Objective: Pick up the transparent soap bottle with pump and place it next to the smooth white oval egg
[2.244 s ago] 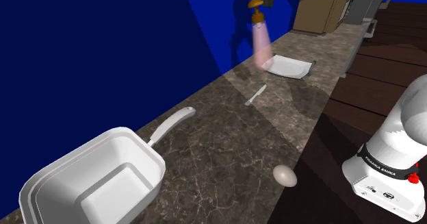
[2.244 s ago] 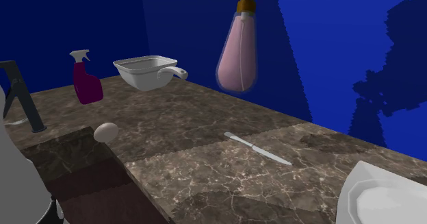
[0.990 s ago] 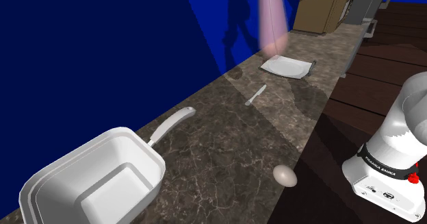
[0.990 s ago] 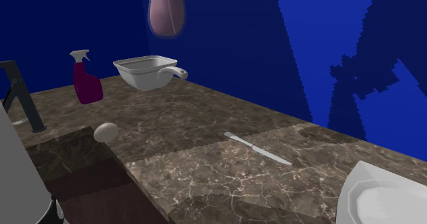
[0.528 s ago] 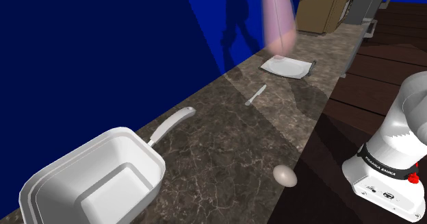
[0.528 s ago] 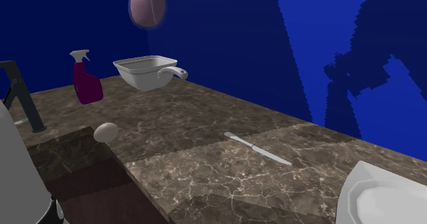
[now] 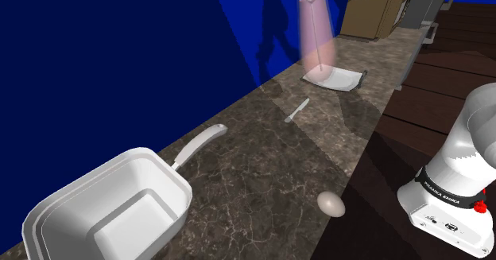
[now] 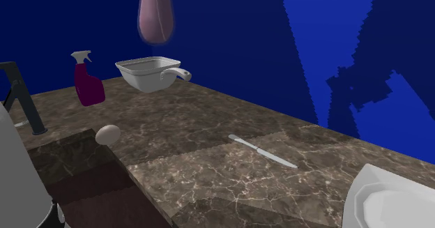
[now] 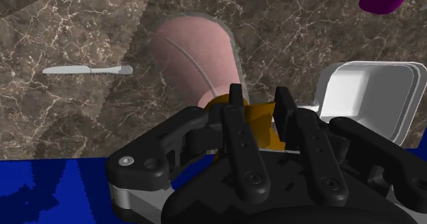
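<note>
Wrist view looks down past the gripper [image 9: 259, 101], whose two black fingers [image 9: 236, 99] are clamped on the orange pump neck of the soap bottle [image 9: 198, 58]. The bottle's clear, pinkish body hangs base-down below them. Under it lies the marbled counter [image 9: 82, 24], with a knife [image 9: 85, 70] off to one side and a white pan [image 9: 363, 92] to the other.

In the shoulder view the bottle [image 7: 316, 32] is in the air, well above the counter [image 7: 262, 163], and in that picture it stands over the white plate [image 7: 334, 78]. The egg [image 7: 331, 203] lies well apart from it, near the counter's front edge and close to the robot's stand. The second exterior view also has the bottle [image 8: 156, 14] high up, with the egg [image 8: 108, 134] low on the stone, between the purple spray bottle [image 8: 88, 80] and the counter's edge.

By my reading the pick is done and the carry is in hand; the placing is not yet begun. The next move calls for a sweep along the counter toward the egg, then a slow descent with the bottle kept upright onto bare stone just beside it. The egg can roll and sits close to the edge, so the base should land without nudging it, and the fingers should part only once the bottle stands on its own.
</note>
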Robot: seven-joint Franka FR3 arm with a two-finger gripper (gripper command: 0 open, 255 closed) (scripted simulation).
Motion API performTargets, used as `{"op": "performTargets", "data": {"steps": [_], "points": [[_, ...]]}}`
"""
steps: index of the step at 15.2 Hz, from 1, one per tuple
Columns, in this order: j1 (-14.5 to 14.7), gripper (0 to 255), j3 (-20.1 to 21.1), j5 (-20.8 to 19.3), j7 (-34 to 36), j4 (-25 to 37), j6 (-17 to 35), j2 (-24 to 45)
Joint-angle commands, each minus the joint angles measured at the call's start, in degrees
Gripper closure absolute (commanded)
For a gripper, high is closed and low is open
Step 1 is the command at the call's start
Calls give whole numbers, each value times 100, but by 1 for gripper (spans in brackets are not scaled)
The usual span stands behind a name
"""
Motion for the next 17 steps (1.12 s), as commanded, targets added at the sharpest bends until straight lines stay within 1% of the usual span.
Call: {"op": "performTargets", "data": {"steps": [1,8,17], "points": [[-1,255,3,-4,-49,-368,215,-155],[-6,255,8,-8,-195,-1379,812,-556],[-6,255,28,2,-350,-2481,1517,-939]]}}
